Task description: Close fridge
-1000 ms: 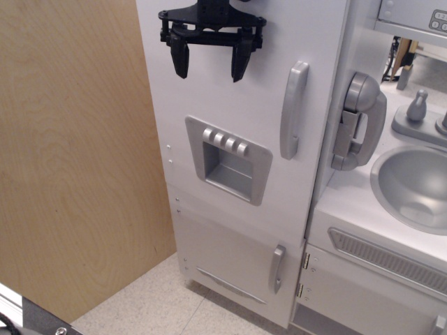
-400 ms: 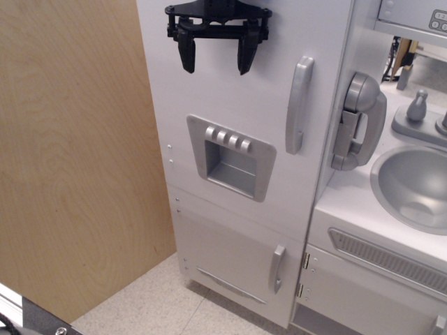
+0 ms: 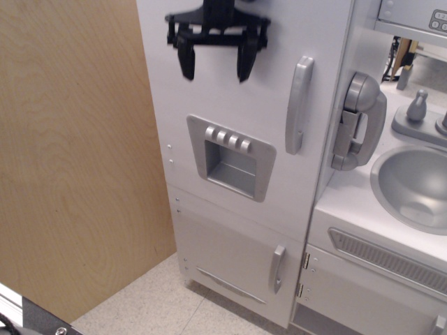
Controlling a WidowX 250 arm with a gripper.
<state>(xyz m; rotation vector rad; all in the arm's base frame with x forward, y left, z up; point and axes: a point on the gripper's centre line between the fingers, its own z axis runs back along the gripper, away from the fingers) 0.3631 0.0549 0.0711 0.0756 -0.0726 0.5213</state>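
The tall white fridge [image 3: 230,98] fills the middle of the view. Its large door lies flush with the cabinet front. The long grey vertical handle [image 3: 299,105] is at the door's right edge. The grey recessed dispenser panel [image 3: 229,156] with its button row sits below the middle. My black gripper [image 3: 216,67] is open and empty, fingers pointing down in front of the upper door, above the dispenser and left of the handle. Whether the fingertips touch the door cannot be told.
A smaller white lower door with a short grey handle [image 3: 277,268] is below. A grey toy phone [image 3: 357,120] hangs to the right. A sink cabinet with grey basin [image 3: 415,185] and faucet [image 3: 418,106] stands at right. A wooden panel [image 3: 77,153] stands at left.
The door swung slightly shut between the oldest frame and now; its handle and dispenser shifted right. My gripper moved a little right and up, then dipped slightly.
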